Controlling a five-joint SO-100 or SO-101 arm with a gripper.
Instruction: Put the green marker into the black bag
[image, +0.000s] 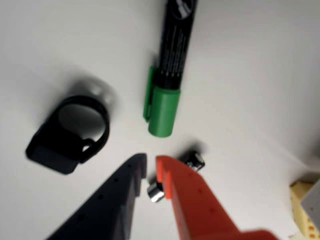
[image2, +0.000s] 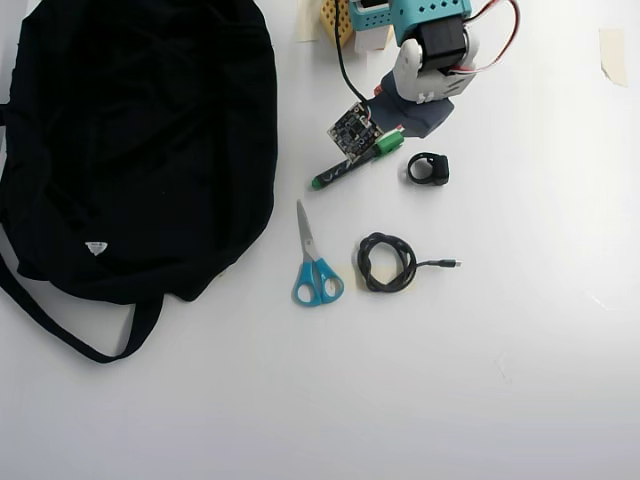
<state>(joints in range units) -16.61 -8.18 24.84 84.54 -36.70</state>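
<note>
My end effector (image: 151, 172) pairs one dark navy finger with one bright orange finger above a plain white surface (image2: 520, 380). Just beyond it, the green marker (image: 170, 65) shows a black barrel with white lettering and a vivid green cap. Beside the marker lies a black ring-shaped clip (image: 70, 132). Near the marker in the overhead view sit blue-handled scissors (image2: 314, 262) with silver blades, a coiled black cable (image2: 388, 262), and the black bag (image2: 130, 140) bearing a small white label.
</note>
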